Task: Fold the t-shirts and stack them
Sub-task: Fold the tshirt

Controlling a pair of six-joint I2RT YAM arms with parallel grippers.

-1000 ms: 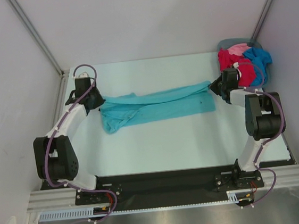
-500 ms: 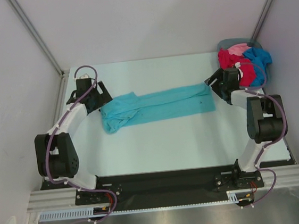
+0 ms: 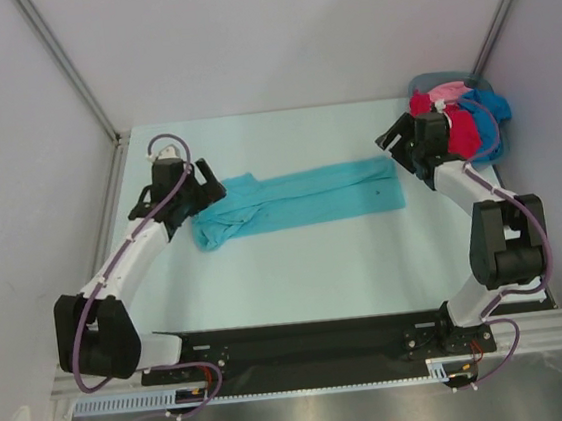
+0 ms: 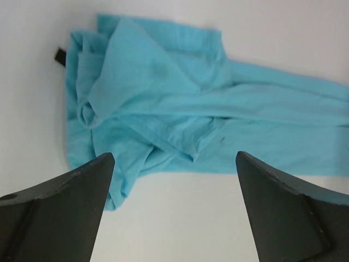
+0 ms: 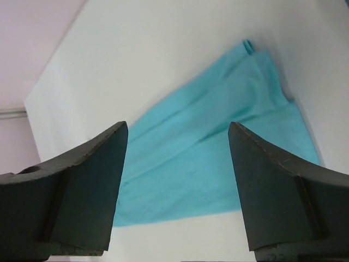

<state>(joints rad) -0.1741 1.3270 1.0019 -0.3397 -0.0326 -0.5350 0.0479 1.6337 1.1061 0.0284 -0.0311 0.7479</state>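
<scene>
We see the teal t-shirt (image 3: 300,198) lying flat on the table (image 3: 297,269), folded into a long narrow band that runs left to right across the middle. Its right end is smooth and roughly squared off. Its left end is bunched and creased, with loose folds overlapping one another. We find the other t-shirts heaped together at the table's far right corner: a crimson red t-shirt (image 3: 465,139), a pale pink t-shirt (image 3: 447,93) just behind it and a bright blue t-shirt (image 3: 494,108) at its right, all crumpled and unfolded.
</scene>
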